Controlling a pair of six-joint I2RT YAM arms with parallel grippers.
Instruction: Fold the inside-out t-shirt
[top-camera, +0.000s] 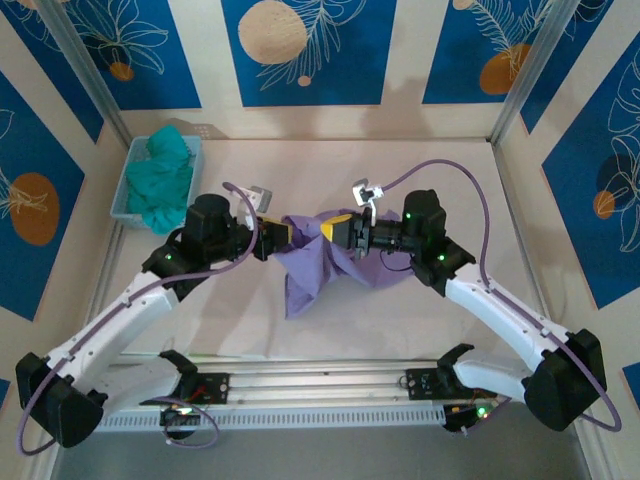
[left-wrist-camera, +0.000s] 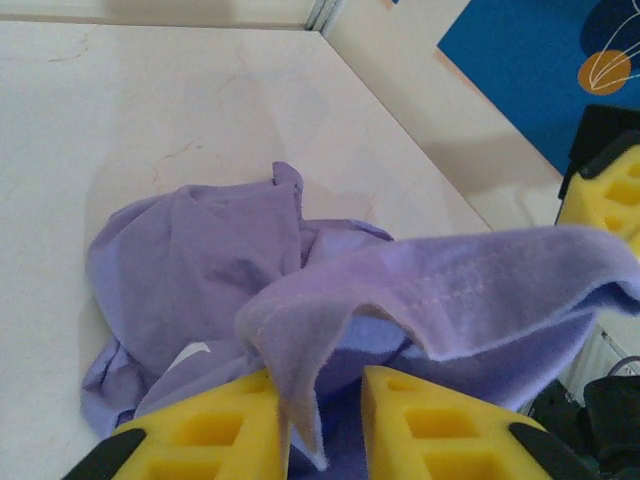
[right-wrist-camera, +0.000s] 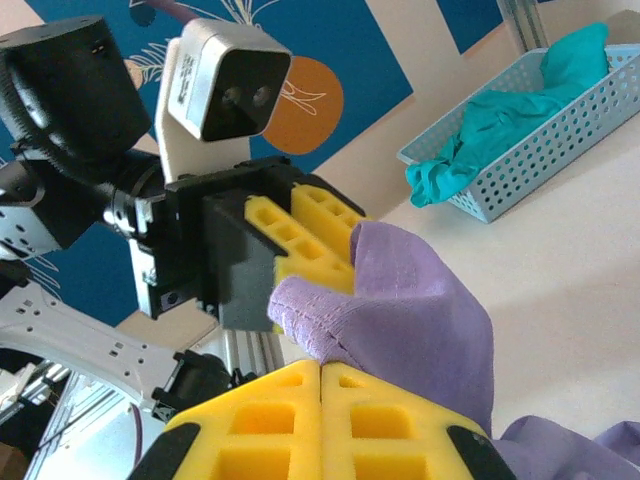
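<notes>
inside-out t-shirt bunched, partly raised | left hand open at its hem | right hand clamped on it

Light comes bright and even from above, without glare; I see soft shadows on the surface. In the left wrist view the near yellow fingers look slightly blurred.

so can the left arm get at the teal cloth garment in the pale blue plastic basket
Probably not yet: the path to the teal cloth garment looks free, but the left gripper is still around the lavender cloth t-shirt.
</notes>
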